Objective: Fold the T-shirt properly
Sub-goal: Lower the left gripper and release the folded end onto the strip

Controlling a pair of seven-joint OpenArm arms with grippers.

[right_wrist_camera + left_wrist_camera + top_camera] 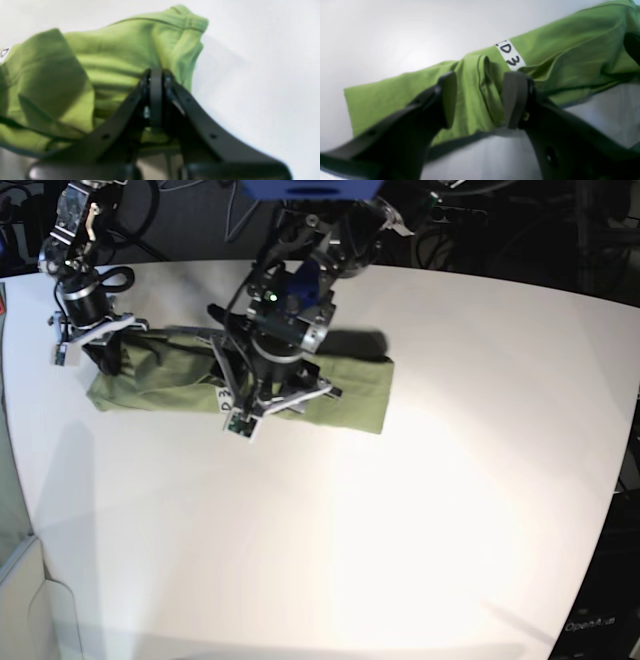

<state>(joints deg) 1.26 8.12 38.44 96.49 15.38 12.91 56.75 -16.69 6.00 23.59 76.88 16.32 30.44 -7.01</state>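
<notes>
Two arms over the T-shirt (355,395), which lies as a long narrow band across the far-left part of the white table (450,510). Left gripper (480,100) sits over the band's middle, jaws spread well apart, straddling a raised ridge of green fabric; pads don't look pressed on it. White label (510,54) with black marker writing just beyond the fingers. Right gripper (156,82) at the band's left end, jaws fully closed, pinching a bunched fold of the shirt. Cloth wrinkled and heaped around that grip.
</notes>
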